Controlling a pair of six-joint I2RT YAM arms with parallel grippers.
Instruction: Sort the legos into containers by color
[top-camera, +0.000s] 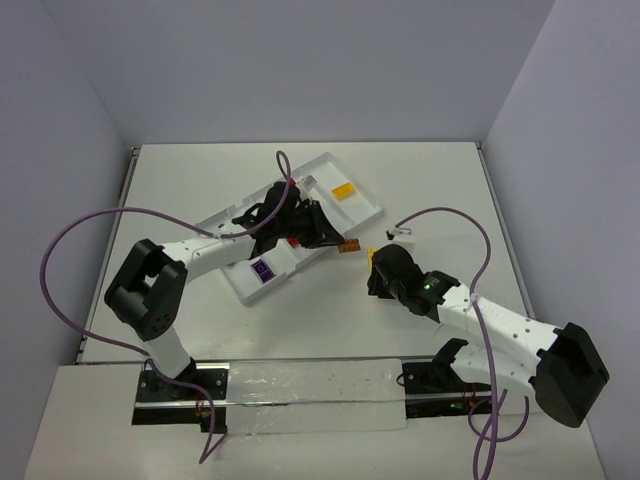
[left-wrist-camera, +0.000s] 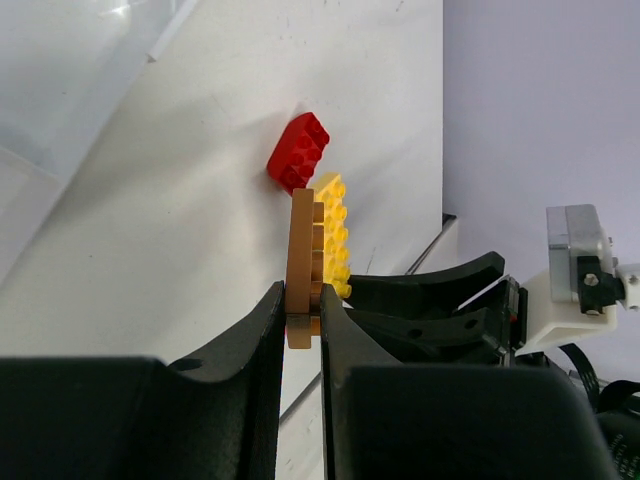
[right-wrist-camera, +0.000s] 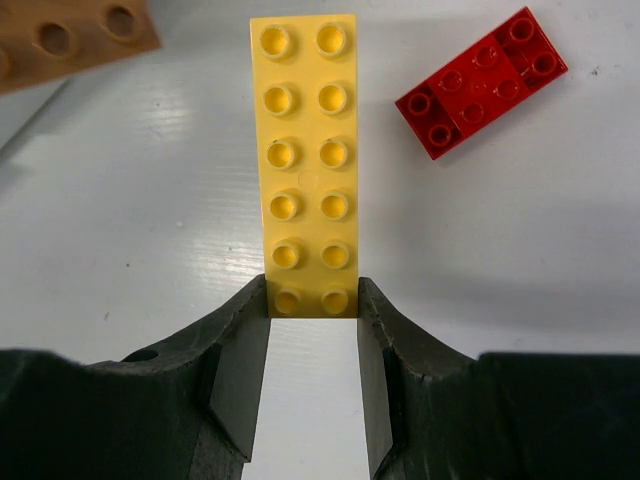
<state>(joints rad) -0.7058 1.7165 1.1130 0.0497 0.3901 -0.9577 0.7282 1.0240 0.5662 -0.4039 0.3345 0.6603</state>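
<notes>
Left claw (left-wrist-camera: 303, 305) pinches a brown brick (left-wrist-camera: 303, 235) on edge; right claw (right-wrist-camera: 312, 300) grips a yellow brick (right-wrist-camera: 305, 160) by one end, both probably held for carrying to the tray (top-camera: 365, 203).

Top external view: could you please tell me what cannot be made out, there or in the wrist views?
- Top view: the left arm covers the tray's middle; any bricks beneath are hidden.
- Left wrist: the brown-orange brick in the left gripper hides part of the yellow brick.
- Right wrist: the top-left corner cuts off that brown-orange brick.
</notes>
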